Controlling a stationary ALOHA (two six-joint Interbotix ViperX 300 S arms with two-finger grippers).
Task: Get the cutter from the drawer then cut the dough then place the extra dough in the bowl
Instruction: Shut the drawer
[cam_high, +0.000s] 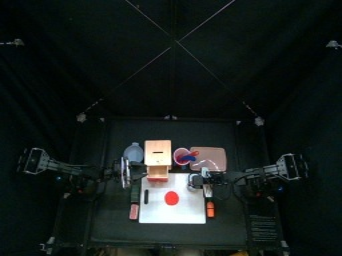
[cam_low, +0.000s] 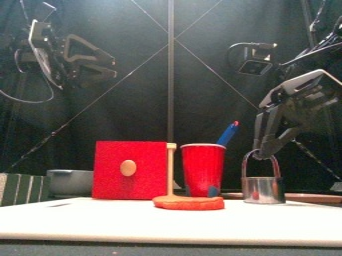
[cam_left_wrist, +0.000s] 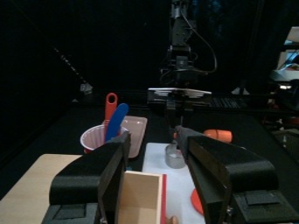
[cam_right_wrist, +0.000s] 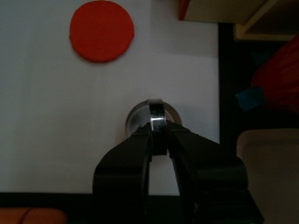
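Under the right gripper (cam_low: 263, 152): the cutter (cam_low: 263, 190), 1 round metal ring, stands on the white cutting board (cam_right_wrist: 59, 114), straight below the jaws.
Right gripper's hold: clamped tight on the cutter's wire handle, both jaws pinched together over the loop.
Dough (cam_low: 189, 202): 1 flat red disc on the board, apart from the cutter, on the left-arm side of the right gripper.
Red cup (cam_low: 203, 168): farther back than the right gripper, behind the dough, with 1 blue knife (cam_low: 227, 132) and 1 red knife (cam_left_wrist: 111, 103) poking up.
Wooden box (cam_low: 131, 170): red front facing forward, beyond the dough from the right gripper.
Bowl (cam_low: 67, 180): blue-grey, past the box, farthest from the right gripper.
Left gripper (cam_left_wrist: 160, 149): jaws spread wide, grasping nothing, facing the right gripper with the box just beneath it.
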